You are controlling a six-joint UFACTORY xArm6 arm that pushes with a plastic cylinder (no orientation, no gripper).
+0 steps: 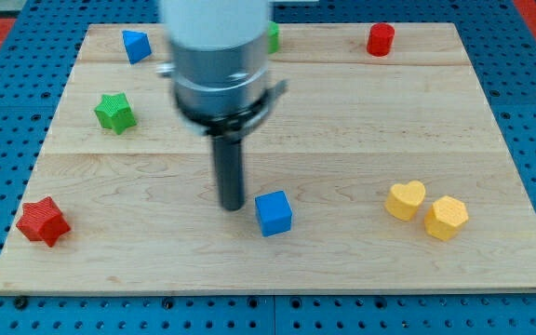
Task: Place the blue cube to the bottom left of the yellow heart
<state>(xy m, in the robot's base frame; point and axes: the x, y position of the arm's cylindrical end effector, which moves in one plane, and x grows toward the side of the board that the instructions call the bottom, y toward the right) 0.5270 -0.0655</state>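
The blue cube (274, 213) lies on the wooden board at the lower middle of the view. The yellow heart (406, 199) lies at the lower right, well to the right of the cube. My tip (232, 206) stands just left of the blue cube, close to its left side; I cannot tell whether it touches. The arm's grey body (220, 65) hangs over the upper middle of the board.
A yellow hexagon block (447, 218) sits touching the heart's lower right. A red star (43, 221) lies at the lower left, a green star (114, 112) at the left, another blue block (136, 45) at the top left, a red cylinder (380, 39) at the top right. A green block (274, 37) is partly hidden behind the arm.
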